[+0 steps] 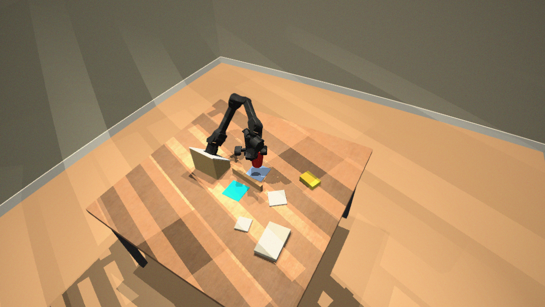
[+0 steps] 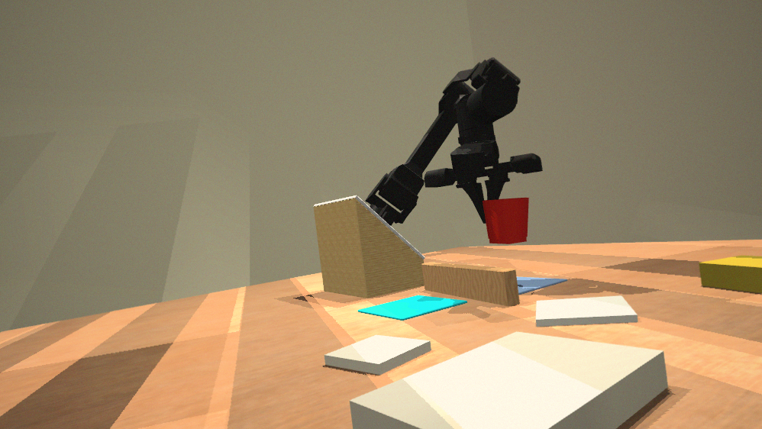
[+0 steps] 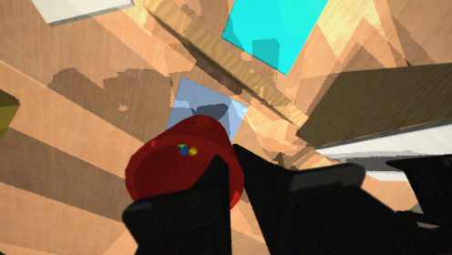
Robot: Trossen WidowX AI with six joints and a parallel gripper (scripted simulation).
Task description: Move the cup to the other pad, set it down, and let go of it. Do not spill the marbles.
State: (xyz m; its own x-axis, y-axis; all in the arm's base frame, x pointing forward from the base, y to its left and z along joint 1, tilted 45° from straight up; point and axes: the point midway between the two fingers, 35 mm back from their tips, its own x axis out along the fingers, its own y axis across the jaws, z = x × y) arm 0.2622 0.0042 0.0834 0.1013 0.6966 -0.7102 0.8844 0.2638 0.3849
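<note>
The end effector (image 2: 485, 198) is clenched on the rim wall of the red cup (image 2: 506, 219), one finger inside the mouth and the other outside, as the wrist view shows. The cup hangs in the air, well off the worktop (image 2: 224, 340), above the pale blue pad (image 1: 258, 172); its shadow falls on that pad in the top view. In the exterior view the cup's axis reads close to upright, mouth up, with perhaps a slight lean. Three marbles (image 3: 187, 149) (green, blue, yellow) sit clustered together at the bottom of the cup, against one side. The relation that matters: the cyan pad (image 2: 411, 306) lies on the far side of the low wooden bar (image 2: 469, 282) from the pale blue pad, and the bar stands between the two, its long axis running across the straight path from one pad to the other. Judgement: the cup bottom appears to sit higher than the bar's top in the exterior view, so a level carry over the bar looks feasible, provided height is held. The tan wedge block (image 2: 362, 247) stands near the cyan pad on the arm-base side; the carry should stay apart from it. Risk: the grip is off-centre at the rim, so a quick sideways move could swing or tilt the cup and roll the marbles toward the mouth.
</note>
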